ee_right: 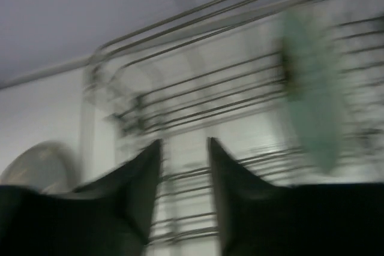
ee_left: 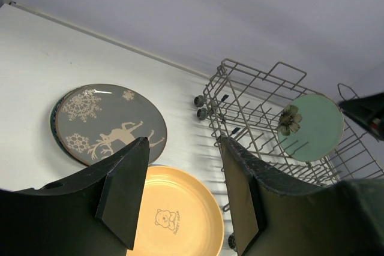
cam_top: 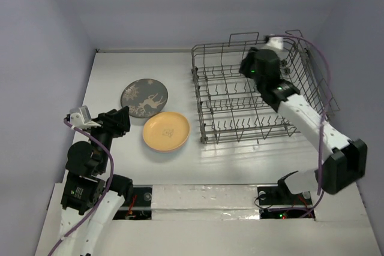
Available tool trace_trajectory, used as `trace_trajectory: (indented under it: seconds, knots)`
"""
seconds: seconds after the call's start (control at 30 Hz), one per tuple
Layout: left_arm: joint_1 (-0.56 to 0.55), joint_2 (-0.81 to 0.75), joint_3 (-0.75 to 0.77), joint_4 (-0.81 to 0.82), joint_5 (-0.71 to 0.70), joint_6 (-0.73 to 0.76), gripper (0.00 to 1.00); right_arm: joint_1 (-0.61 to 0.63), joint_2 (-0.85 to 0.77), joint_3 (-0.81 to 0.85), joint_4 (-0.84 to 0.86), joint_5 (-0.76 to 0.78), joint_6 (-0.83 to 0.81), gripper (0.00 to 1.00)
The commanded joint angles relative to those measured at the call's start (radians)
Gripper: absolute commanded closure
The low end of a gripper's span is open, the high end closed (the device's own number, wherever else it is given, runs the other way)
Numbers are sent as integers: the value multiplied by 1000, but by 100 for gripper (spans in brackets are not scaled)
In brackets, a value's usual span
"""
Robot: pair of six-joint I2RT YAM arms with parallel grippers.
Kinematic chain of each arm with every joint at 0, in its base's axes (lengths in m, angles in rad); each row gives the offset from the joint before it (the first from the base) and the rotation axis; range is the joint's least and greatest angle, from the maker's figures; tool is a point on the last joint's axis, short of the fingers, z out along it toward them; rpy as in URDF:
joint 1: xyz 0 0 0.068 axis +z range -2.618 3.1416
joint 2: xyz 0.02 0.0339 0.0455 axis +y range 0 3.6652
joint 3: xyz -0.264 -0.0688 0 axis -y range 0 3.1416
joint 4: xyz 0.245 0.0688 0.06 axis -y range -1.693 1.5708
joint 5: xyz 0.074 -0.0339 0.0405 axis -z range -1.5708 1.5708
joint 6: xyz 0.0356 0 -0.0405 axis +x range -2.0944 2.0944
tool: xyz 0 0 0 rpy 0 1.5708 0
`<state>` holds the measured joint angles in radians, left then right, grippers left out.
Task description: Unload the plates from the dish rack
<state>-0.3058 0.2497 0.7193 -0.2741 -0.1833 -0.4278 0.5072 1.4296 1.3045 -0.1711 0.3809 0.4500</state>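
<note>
Right wrist, right claw (ee_right: pixel 184 145): fingers narrowly apart, nothing between them.
Mint green plate (ee_right: pixel 306 88): upright in dish rack (cam_top: pixel 240 97), upper right, blurred.
Left claw (ee_left: pixel 183 148): apart, empty.
Flat plates: orange-yellow plate (cam_top: pixel 166 131), grey deer plate (cam_top: pixel 144 98), centre-left of top view.

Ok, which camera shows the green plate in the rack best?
Left wrist: the mint green plate faces it, sharp, standing in the dish rack. Right wrist shows it blurred and edge-on; the top view doesn't show it.
</note>
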Motion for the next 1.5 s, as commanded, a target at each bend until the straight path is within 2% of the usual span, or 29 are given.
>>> trace_trajectory:
  seconds: [0.0,0.03,0.1,0.23,0.43,0.5,0.53,0.57,0.6,0.63,0.7,0.77,0.9,0.93,1.3,1.47]
  knots:
    - [4,-9,-6,41,11,1,52,-107,-104,-117,15,87,-46,40]
    - [-6,-7,-7,42,11,1,52,-149,-130,-137,2,131,-47,32]
    - [-6,-4,-8,44,16,3,52,-180,-143,-181,-1,144,-50,22]
    - [-6,-6,-9,44,16,4,52,-246,-117,-199,7,130,-73,24]
    - [-6,-10,-8,42,12,4,52,-302,57,-87,-28,70,-125,33]
    - [-6,-12,-8,41,10,3,52,-302,130,-18,-57,88,-134,42]
    - [-6,-10,-8,41,8,4,52,-302,149,10,-68,125,-148,49]
    - [-6,-9,-8,41,8,4,52,-302,161,10,-74,147,-152,49]
    - [-6,-7,-8,42,10,3,52,-302,170,28,-79,157,-158,59]
    - [-6,-6,-8,44,13,3,52,-302,172,32,-84,176,-163,63]
    - [-15,-6,-7,42,15,4,52,-302,166,30,-76,188,-171,70]
    - [-15,-9,-8,46,15,3,52,-302,160,39,-90,194,-189,70]
    - [-15,-7,-6,46,15,4,52,-302,170,71,-133,228,-201,98]
    - [-15,-6,-7,46,15,4,52,-302,170,75,-133,243,-208,100]
    - [-15,-7,-8,42,4,4,52,-233,134,240,-214,358,-289,100]
    - [-15,0,-8,44,7,4,52,-233,28,233,-217,326,-269,100]
